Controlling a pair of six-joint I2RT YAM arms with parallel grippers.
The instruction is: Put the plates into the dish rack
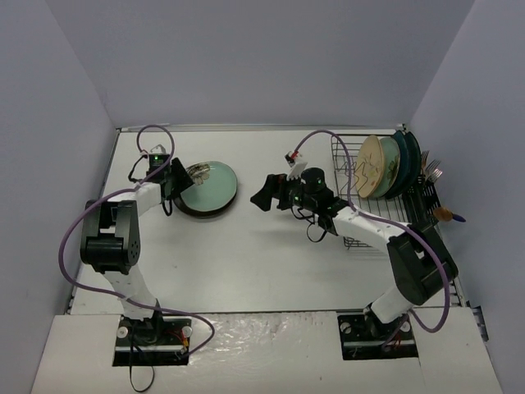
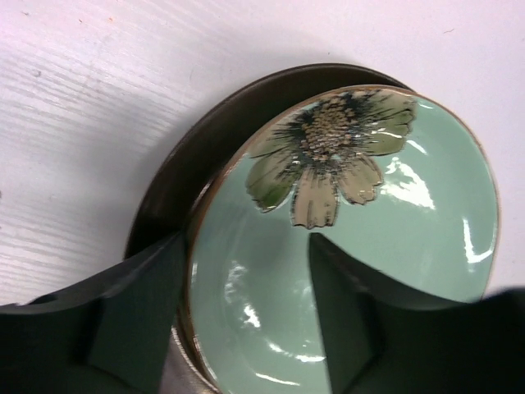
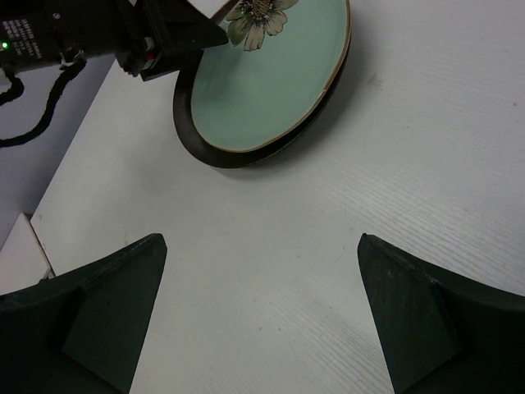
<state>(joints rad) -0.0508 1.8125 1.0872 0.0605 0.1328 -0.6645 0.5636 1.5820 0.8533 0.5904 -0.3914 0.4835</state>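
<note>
Two round plates, mint-green on dark brown, lie stacked on the table at the left. The top plate [image 1: 209,187] [image 2: 394,238] [image 3: 262,90] has a tan rim and a flower motif, and sits slightly off-centre on the dark-rimmed plate [image 1: 205,212] [image 2: 189,164]. My left gripper [image 1: 187,176] [image 2: 246,287] is open and straddles the top plate's near rim, one finger [image 2: 139,312] outside and the other over the plate's inside. My right gripper [image 1: 264,195] [image 3: 262,271] hangs wide open over bare table, facing the stack. The dish rack [image 1: 361,222] holds a cream floral plate [image 1: 371,167] and two teal plates [image 1: 395,162] upright.
Cutlery [image 1: 431,172] stands in the holder at the rack's far right side. White walls close the table in at the back and both sides. Purple cables loop off both arms.
</note>
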